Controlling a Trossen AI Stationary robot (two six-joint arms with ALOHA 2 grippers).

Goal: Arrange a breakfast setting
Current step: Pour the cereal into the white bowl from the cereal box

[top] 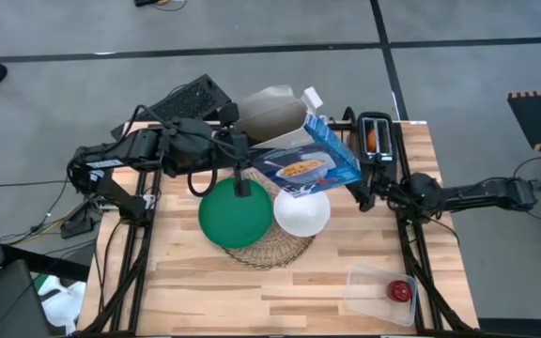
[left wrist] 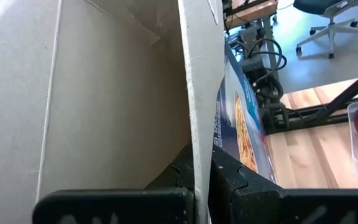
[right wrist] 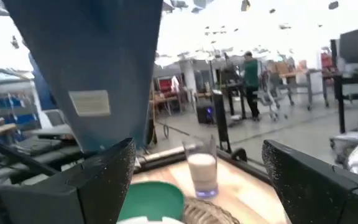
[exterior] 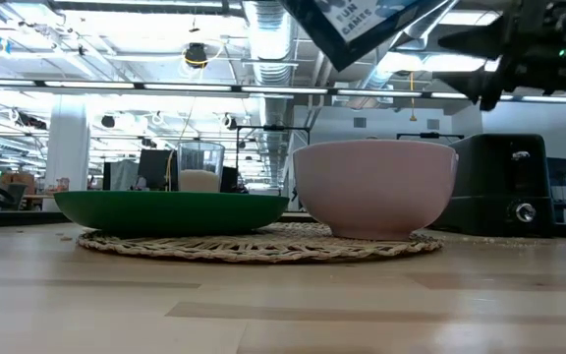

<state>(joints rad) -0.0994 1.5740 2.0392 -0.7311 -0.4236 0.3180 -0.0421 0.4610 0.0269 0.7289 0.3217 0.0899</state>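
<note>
A blue-white carton [top: 301,155] hangs tilted above the white bowl [top: 301,212], its open top toward the far left, with my left gripper [top: 236,143] shut on it. The bowl and a green plate [top: 236,214] sit on the round woven mat [top: 270,249]. A glass [exterior: 200,167] holding something white stands behind the plate. The bagel [top: 372,139] sits down in a slot of the black toaster [top: 378,141]. A red apple [top: 401,290] lies in a clear tub. My right gripper [right wrist: 197,180] is open, just right of the carton and holding nothing. My left gripper pinches one wall of the carton's open top [left wrist: 194,155], with one finger inside the carton and the other outside. The fingers come from the table's left, close to level. The carton is lifted clear of the table, tilted, with its closed end over the bowl.
The toaster stands at the far right edge, close behind my right gripper [top: 366,194]. The clear tub [top: 381,293] sits at the near right corner. Bare wood [top: 205,291] lies in front of the mat. A person [right wrist: 251,71] stands far off in the room.
</note>
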